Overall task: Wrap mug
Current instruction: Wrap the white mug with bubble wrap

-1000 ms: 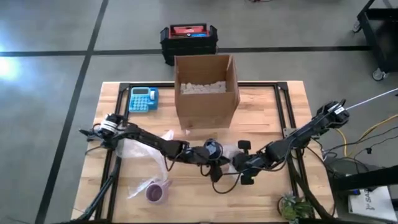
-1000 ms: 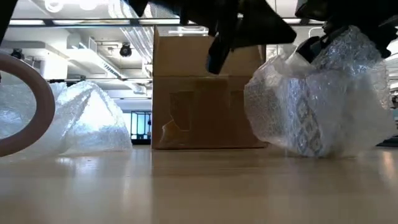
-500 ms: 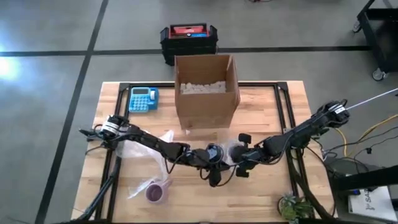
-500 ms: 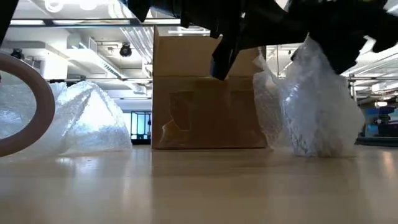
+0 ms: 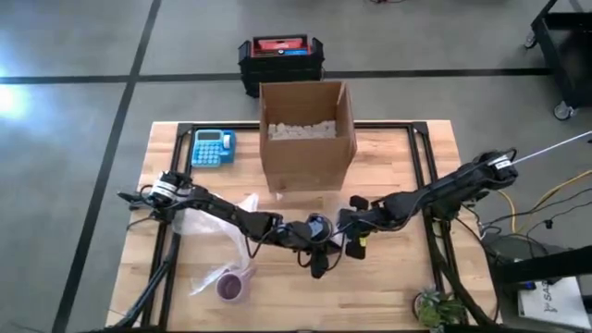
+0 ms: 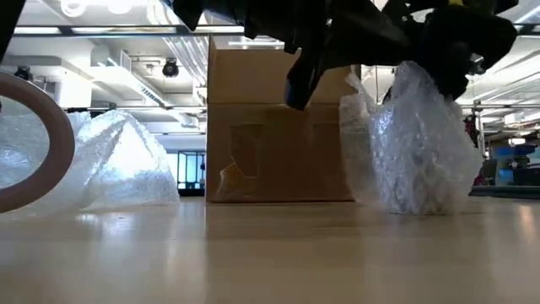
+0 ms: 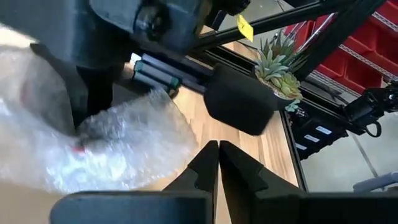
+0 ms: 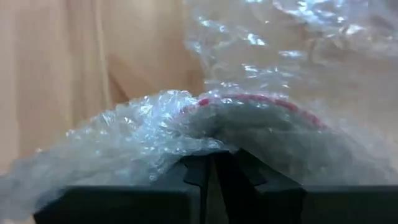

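Your right gripper (image 8: 211, 168) is pinched on the bubble wrap (image 6: 413, 152); left gripper (image 7: 217, 162) closed, empty. Tug hard and the mug (image 5: 317, 225) may tip

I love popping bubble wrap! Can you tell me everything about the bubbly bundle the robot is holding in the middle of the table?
The bubble wrap bundle is clear, crinkly plastic covered in little bubbles, bunched into a tall lump standing on the wooden table, in front of the cardboard box. A mug hides inside; only a red rim shows through the wrap. The right claw is pinched shut on a fold of it, and the left claw is shut beside it. The bundle's bottom touches the tabletop.
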Controlling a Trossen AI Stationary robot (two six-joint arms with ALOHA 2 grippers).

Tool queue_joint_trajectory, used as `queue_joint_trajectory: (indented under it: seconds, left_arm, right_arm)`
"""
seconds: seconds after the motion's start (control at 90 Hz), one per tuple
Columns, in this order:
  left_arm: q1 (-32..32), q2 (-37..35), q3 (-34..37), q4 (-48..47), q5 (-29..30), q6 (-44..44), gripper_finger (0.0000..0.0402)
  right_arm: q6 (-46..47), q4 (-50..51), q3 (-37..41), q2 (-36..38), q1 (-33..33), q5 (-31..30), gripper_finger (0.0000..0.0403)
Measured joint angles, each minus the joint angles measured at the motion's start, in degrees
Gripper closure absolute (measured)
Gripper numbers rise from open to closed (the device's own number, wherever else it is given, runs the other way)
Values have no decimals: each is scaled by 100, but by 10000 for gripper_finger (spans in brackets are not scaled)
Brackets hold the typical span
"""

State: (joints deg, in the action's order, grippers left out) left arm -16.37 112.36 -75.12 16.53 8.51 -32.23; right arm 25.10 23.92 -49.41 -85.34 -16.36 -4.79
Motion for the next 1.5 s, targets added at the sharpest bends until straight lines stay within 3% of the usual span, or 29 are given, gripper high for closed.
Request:
queue_joint_trajectory:
  seconds: [0.322,0.478,0.633,1.022,1.244,1.5]
  left_arm:
    - [206,409,-13,212,577,24,401]
    - [224,543,-17,497,1130,12,401]
    - [224,682,-17,689,1221,17,401]
    - [268,793,-28,804,1148,-42,401]
    - [270,800,-21,846,1144,-44,401]
    - [279,776,-8,826,1006,-50,401]
  right_arm:
    - [20,-57,0,-2,-2,45,385]
    - [42,-54,0,9,-2,48,385]
    - [-72,45,-22,95,-11,52,385]
    - [-585,2292,-1078,896,-24,-135,384]
    - [-710,1620,-867,1059,-153,80,384]
    - [-817,1011,-220,274,-125,-380,384]
